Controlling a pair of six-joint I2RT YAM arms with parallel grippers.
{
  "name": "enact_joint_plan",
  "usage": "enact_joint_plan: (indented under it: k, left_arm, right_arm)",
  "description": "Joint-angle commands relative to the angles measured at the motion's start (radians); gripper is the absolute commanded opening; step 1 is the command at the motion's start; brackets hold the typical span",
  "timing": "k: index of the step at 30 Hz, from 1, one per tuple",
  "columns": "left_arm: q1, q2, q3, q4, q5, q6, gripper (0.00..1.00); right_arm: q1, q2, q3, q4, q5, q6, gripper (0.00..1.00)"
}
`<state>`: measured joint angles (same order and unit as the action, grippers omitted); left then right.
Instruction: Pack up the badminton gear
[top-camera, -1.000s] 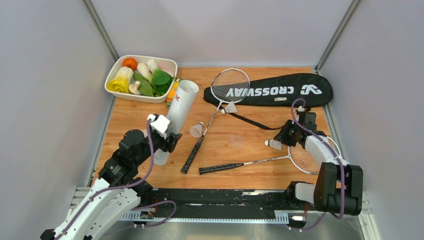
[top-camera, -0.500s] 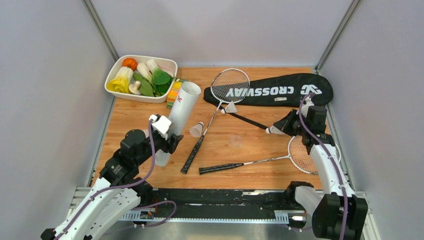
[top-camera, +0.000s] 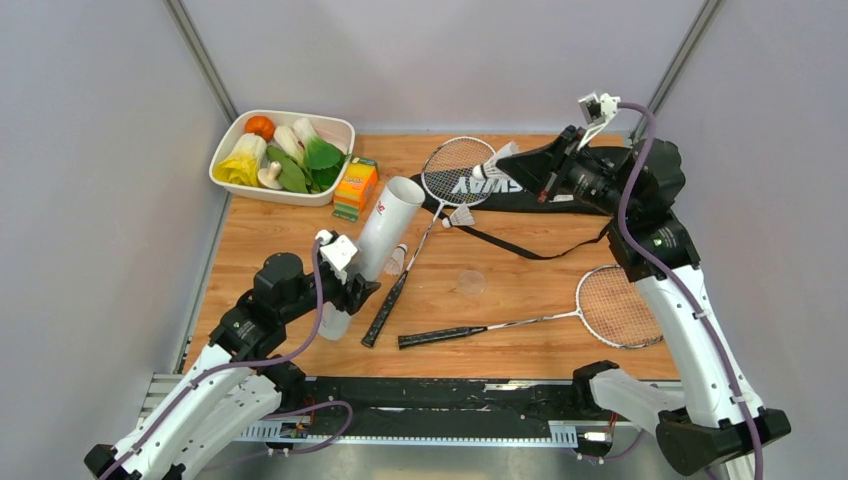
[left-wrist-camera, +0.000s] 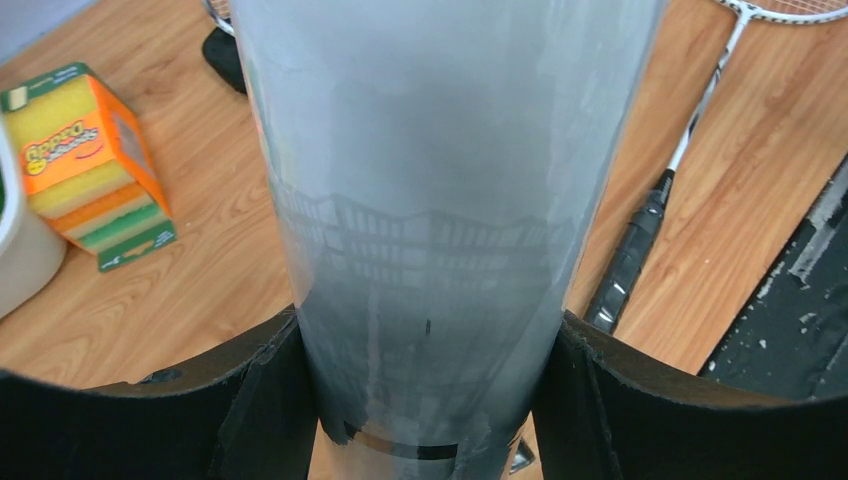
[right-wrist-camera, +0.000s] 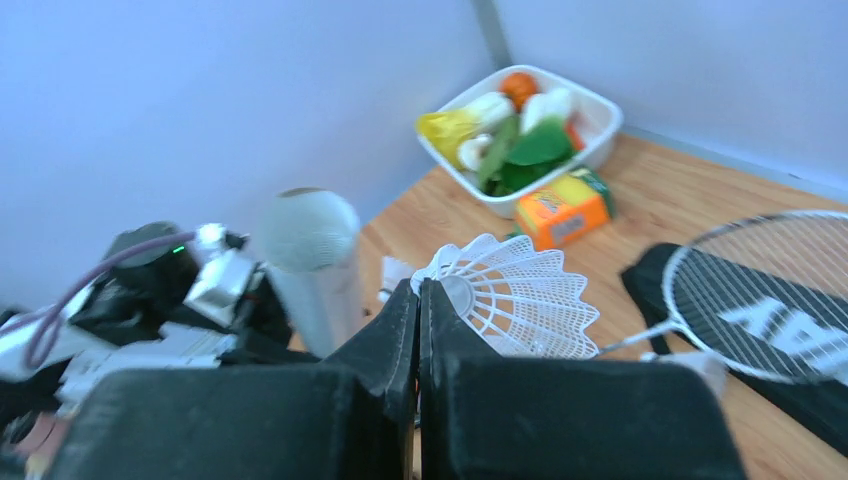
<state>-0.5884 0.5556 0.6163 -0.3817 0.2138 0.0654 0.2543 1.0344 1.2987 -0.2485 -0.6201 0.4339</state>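
My left gripper is shut on the lower end of the long white tube, which tilts up with its open mouth toward the back right. In the left wrist view the tube fills the space between the jaws of the left gripper. My right gripper is raised high over the black CROSSWAY bag and is shut on a white shuttlecock. It also shows in the right wrist view. Two more shuttlecocks and two rackets lie on the table.
A white dish of toy vegetables stands at the back left, with the orange-and-green box beside it. A small clear round lid lies mid-table. Grey walls close in the left, right and back.
My right arm has lifted the shuttlecock off the table and swung it up and back-left over the bag. My left arm has shifted the tube rightward, uncovering the box.
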Motion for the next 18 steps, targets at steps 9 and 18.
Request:
enact_joint_plan:
  k: [9, 18]
  left_arm:
    - [-0.001, 0.025, 0.014, 0.082, 0.188, 0.028, 0.60]
    - [-0.013, 0.127, 0.094, -0.008, 0.207, 0.081, 0.60]
  right_arm:
    - [0.227, 0.119, 0.151, 0.041, -0.251, -0.037, 0.00]
    - [0.252, 0.134, 0.140, 0.029, -0.275, -0.065, 0.00]
